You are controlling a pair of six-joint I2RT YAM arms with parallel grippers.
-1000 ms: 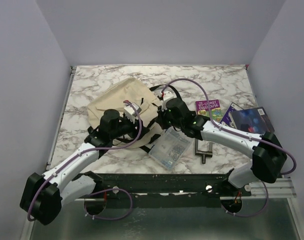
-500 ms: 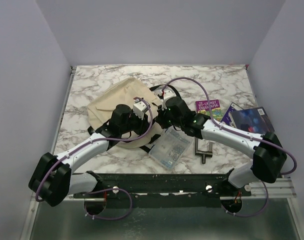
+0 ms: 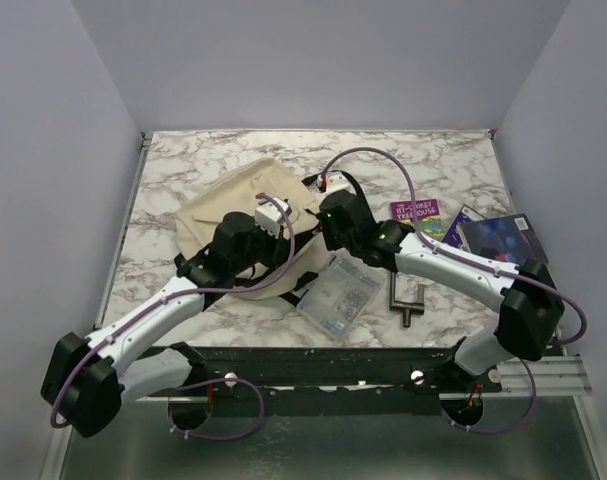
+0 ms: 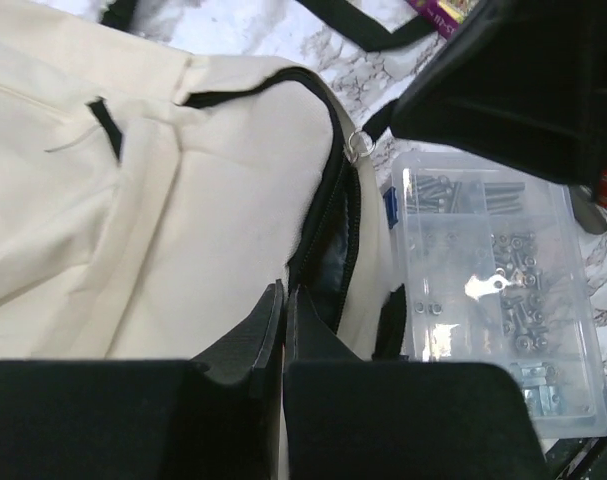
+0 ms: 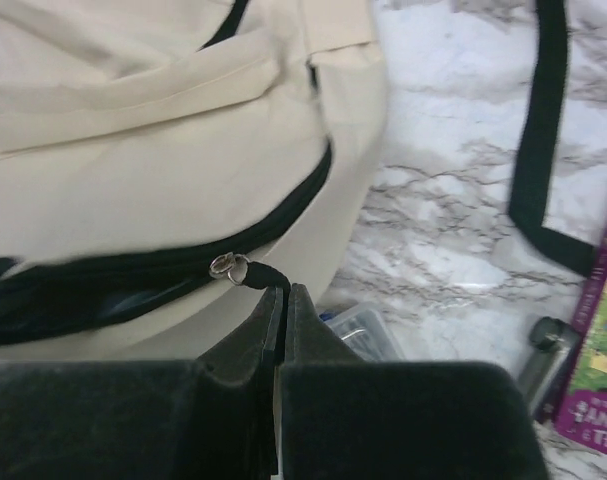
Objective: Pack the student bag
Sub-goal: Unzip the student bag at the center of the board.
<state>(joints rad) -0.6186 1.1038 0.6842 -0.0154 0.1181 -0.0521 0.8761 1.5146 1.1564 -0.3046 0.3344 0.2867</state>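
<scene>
The student bag (image 3: 233,205), cream with black zip lines, lies at the left-middle of the marble table. Its zip stands partly open, showing a dark inside (image 4: 333,260). In the left wrist view, my left gripper (image 4: 283,296) is shut at the cream lip of that opening, with a sliver of fabric between its fingers. In the right wrist view, my right gripper (image 5: 283,291) is shut on the black zip pull cord (image 5: 261,273), just behind its metal ring (image 5: 227,266). Both grippers meet at the bag's right edge.
A clear plastic box of screws (image 3: 340,292) lies right against the bag's near-right side. A purple book (image 3: 415,213), a blue book (image 3: 498,238) and a metal clamp (image 3: 408,300) lie to the right. A black strap (image 5: 541,130) trails over the marble.
My left gripper has reached to the bag's zip opening and gone from open to shut there. The right gripper has stayed shut on the zip pull, shifting slightly towards the back.
</scene>
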